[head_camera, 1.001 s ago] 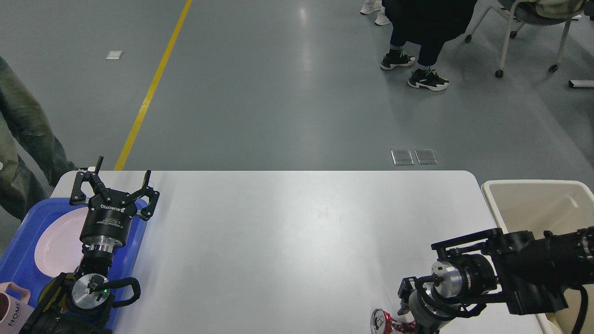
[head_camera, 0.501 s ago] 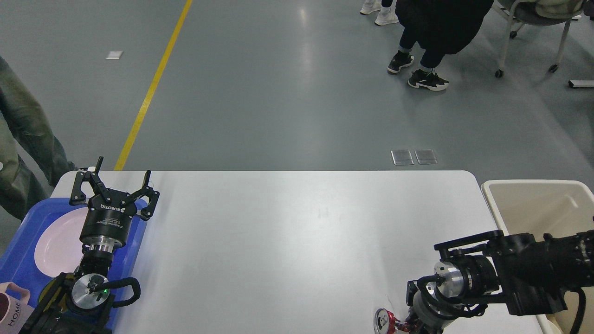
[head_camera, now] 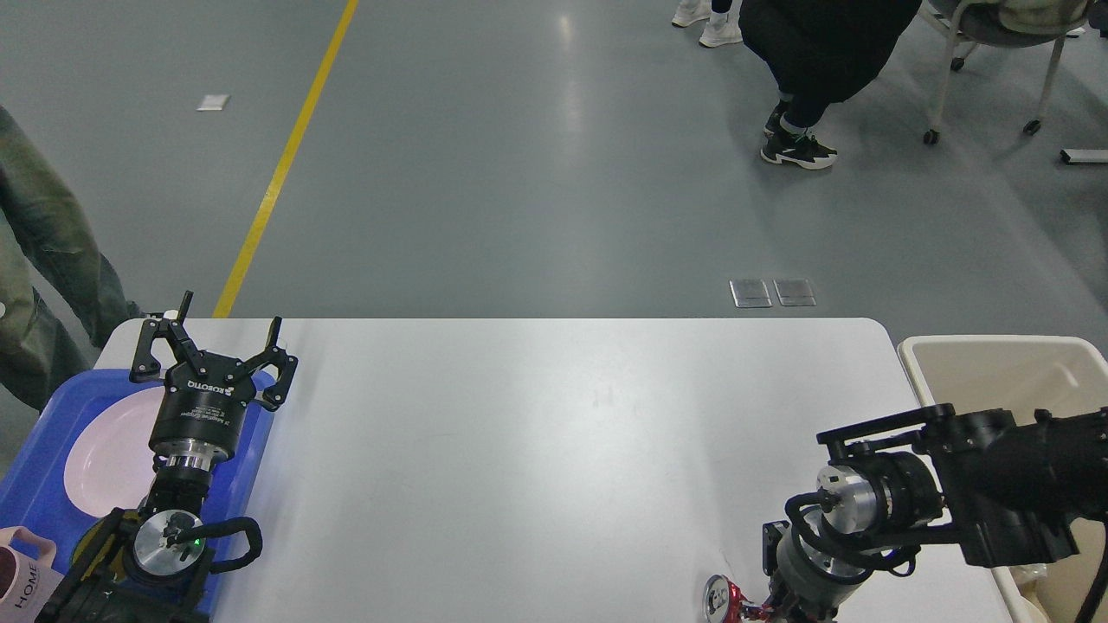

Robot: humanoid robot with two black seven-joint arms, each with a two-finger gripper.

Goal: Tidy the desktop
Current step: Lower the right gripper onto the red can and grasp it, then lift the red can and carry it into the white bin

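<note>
Clearly, the left gripper, marked "ROBOTIQ", is hovering with fingers spread over the blue tray holding a pink plate at the white table's left end, a pink mug reading "HOME" sitting at the tray's corner. Low at the table's near right edge, the right gripper is reaching a red can beside the beige bin; whether its fingers are grasping, I cannot tell.

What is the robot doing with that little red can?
The robot is tidying the white desktop. Its right gripper is down at the near edge by a red can lying on its side, seemingly grabbing it, though the grip is partly hidden. A beige bin waits just right of the table, probably for the can. The left gripper hangs open over a blue tray holding a pink plate, with a pink mug nearby.
</note>
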